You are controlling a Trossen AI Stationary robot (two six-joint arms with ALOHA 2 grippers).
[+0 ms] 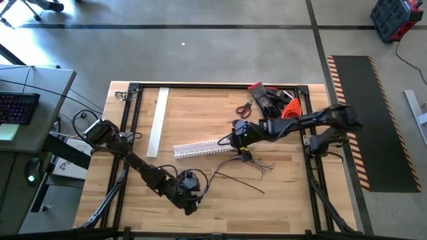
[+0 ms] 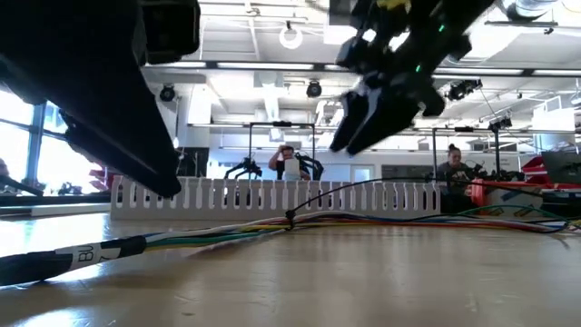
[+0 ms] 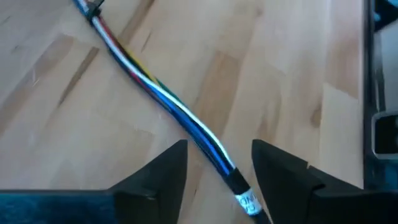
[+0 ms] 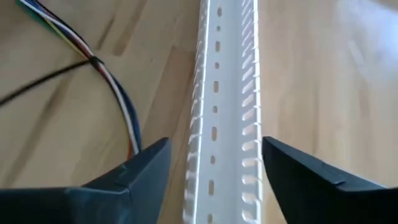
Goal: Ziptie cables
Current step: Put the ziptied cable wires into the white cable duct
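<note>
Multicoloured cables lie flat on the wooden table, bunched into one strand with a black zip tie cinched round them and its thin tail sticking out sideways. In the left wrist view the strand runs between the fingers of the left gripper, whose jaws stand apart and hold nothing; a dark sleeve with a white label on the bundle sits in the gap between them. In the high view this gripper sits low over the near middle of the table, its arm stretched in from the left edge. Just beyond the tied part of the bundle lies the white comb-toothed duct. The right gripper hovers over that duct with its jaws wide and empty, the cables just beside it, while its arm reaches in from the right side. Scissors and a glove rest near the far edge.
</note>
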